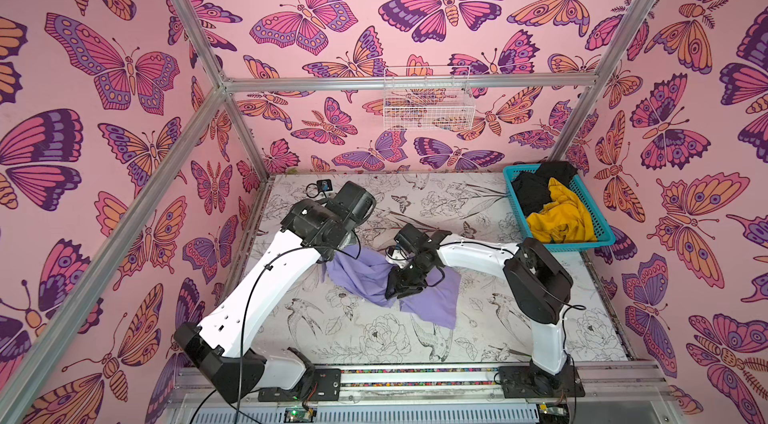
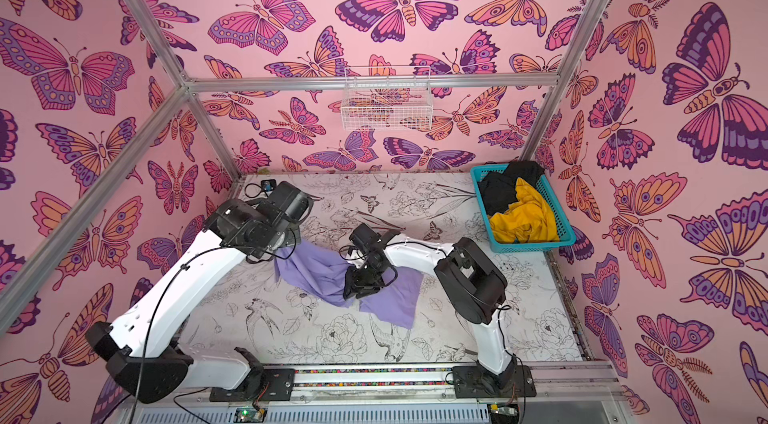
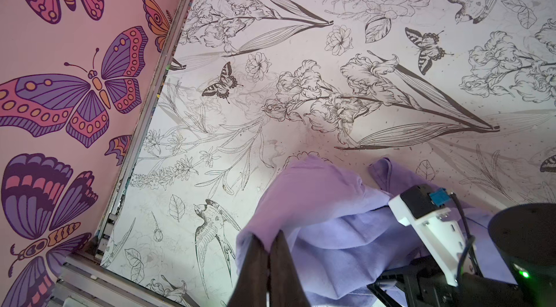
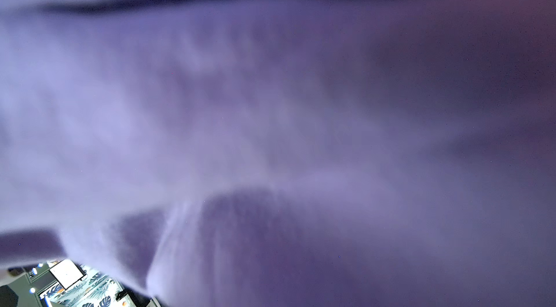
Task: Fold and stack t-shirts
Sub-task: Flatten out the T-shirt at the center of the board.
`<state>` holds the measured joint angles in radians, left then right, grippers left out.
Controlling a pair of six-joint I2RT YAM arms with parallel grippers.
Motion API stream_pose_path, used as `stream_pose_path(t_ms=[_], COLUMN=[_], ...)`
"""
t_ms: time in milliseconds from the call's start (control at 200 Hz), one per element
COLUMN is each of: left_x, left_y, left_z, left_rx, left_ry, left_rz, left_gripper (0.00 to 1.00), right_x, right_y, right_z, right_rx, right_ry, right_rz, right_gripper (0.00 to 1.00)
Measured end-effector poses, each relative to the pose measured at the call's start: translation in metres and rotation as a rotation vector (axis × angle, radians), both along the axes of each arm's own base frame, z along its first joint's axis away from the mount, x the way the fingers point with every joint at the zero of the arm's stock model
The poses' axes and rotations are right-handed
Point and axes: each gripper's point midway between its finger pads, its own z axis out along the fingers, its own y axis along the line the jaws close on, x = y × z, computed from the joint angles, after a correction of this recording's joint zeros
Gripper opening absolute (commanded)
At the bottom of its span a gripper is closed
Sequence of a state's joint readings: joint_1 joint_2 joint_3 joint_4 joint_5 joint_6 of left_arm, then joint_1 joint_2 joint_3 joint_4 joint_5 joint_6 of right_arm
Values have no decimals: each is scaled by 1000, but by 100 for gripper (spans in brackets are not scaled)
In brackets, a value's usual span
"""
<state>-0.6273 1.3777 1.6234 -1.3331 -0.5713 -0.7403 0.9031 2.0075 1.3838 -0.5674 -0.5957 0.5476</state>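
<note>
A lavender t-shirt [image 1: 365,276] lies crumpled across the middle of the table, seen in both top views. My left gripper [image 3: 269,238] is shut on one edge of it and holds that edge off the table. In the top views the left wrist hides those jaws. My right gripper [image 1: 399,293] points down into the middle of the lavender t-shirt [image 2: 390,301]. Purple cloth [image 4: 270,110] fills the right wrist view and hides the jaws. A mustard-yellow t-shirt [image 1: 561,218] and a black t-shirt [image 1: 532,189] lie bunched in the teal basket [image 1: 604,235].
The teal basket stands at the table's back right corner against the wall. A white wire basket [image 1: 428,102] hangs on the back wall. A small device with a cable [image 1: 322,187] sits at the back left. Aluminium frame posts border the table.
</note>
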Motion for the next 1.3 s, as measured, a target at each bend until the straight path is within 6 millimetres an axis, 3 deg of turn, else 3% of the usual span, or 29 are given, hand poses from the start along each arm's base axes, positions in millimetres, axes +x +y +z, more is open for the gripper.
stream_pose_path(t_ms=[75, 255, 386, 481, 621, 756, 856, 957, 1127, 1202, 1302], left_x=[-1, -3, -3, -4, -17, -50, -78, -104, -137, -146, -153], left_y=[1, 3, 4, 4, -2, -14, -33, -60, -112, -134, -166], left_z=[-1, -2, -3, -4, -18, -27, -25, -28, -38, -28, -6], left_rx=[-1, 1, 3, 3, -47, -140, -252, -355, -557, -658, -800], left_ry=[2, 6, 8, 14, 68, 120, 155, 231, 382, 411, 431], left_rz=[0, 3, 6, 5, -15, -67, -145, -237, -379, -452, -568], left_gripper=[2, 2, 2, 2, 2, 2, 2, 2, 2, 2, 2], right_x=[4, 8, 3, 1, 8, 27, 46, 72, 109, 118, 124], right_y=[5, 5, -13, -32, -53, -71, -83, -87, -84, -89, -110], right_z=[-1, 8, 30, 73, 175, 271, 307, 309, 275, 271, 286], right_rx=[4, -8, -55, -54, 34, 123, 142, 110, -30, -78, -120], right_ry=[-3, -19, -56, -136, -356, -602, -716, -762, -799, -841, -951], right_rz=[-4, 0, 0, -10, -49, -109, -155, -188, -187, -197, -234], right_gripper=[0, 0, 0, 0, 0, 0, 0, 0, 0, 0, 0])
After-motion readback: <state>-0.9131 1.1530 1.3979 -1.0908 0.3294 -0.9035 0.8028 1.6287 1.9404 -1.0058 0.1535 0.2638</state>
